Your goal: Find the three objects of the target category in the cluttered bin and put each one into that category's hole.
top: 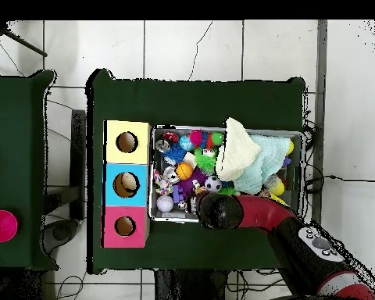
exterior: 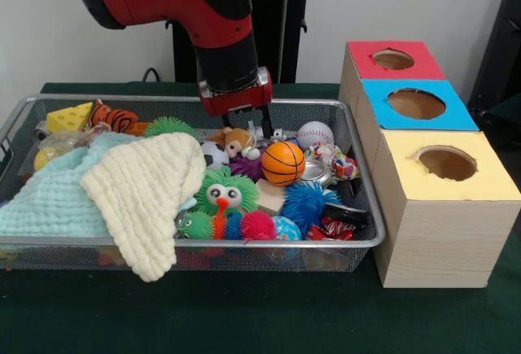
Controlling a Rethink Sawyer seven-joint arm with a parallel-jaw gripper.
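Dark green table [exterior: 244, 313] carries two things, both resting directly on it. Directly under the gripper [exterior: 244, 122]: wire-mesh bin [exterior: 370, 236]. In front view, right of the gripper & just beside the bin: pale wooden box [exterior: 444, 240] w/ red, blue, yellow tops.

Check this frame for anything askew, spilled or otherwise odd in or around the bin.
One thing stands out: the cream cloth hangs over the near rim of the bin, its corner hanging down outside the mesh. Nothing lies spilled on the green table. The gripper hangs just above the brown plush.
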